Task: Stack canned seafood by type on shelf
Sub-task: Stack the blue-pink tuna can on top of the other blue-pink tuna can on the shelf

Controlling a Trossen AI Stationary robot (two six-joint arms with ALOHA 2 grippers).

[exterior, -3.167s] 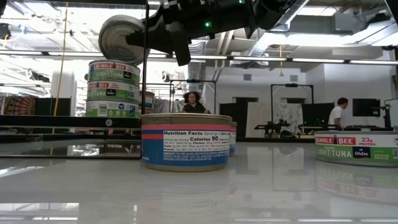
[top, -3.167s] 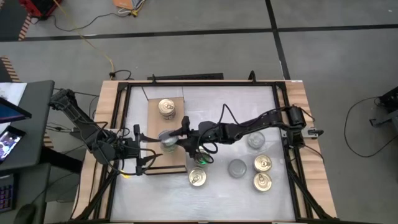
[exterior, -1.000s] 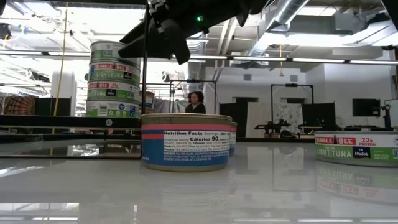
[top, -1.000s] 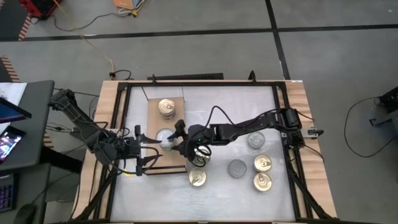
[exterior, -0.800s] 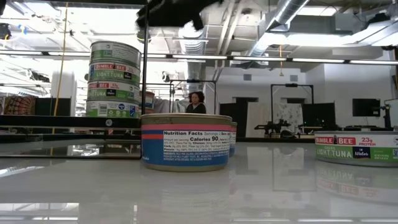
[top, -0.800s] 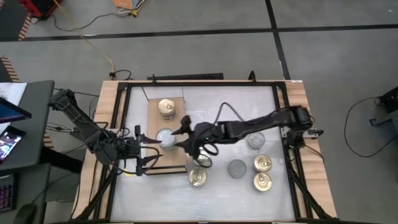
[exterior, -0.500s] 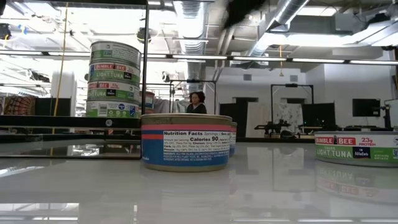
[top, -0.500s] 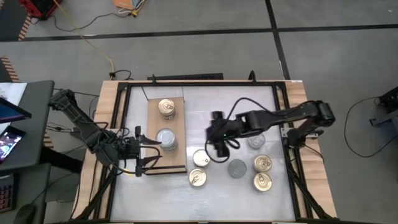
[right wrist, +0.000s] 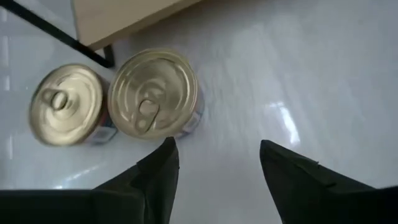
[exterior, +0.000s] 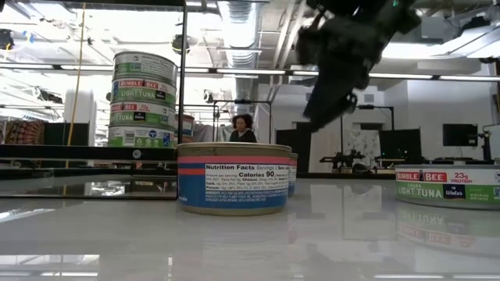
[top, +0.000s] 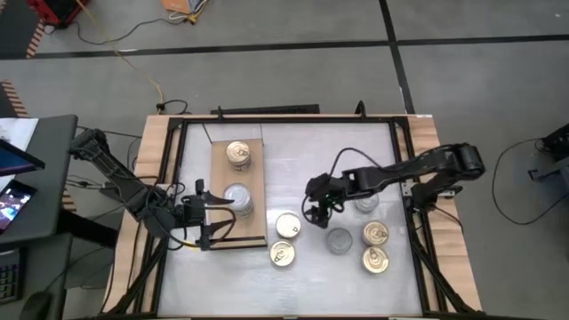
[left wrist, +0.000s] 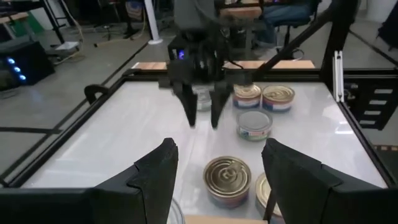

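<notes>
Two tin stacks (top: 237, 197) on the shelf (top: 219, 227), six tins (top: 375, 234) loose; right gripper (top: 313, 214) wide, empty.

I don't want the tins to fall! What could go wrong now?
1. The silver-topped stack on the shelf is tall; a bump might topple it.
2. The right end effector, open and empty, hangs over the loose tins; coming down, it might knock the gold-topped tin beside it.
3. The left end effector waits close to that stack.
</notes>
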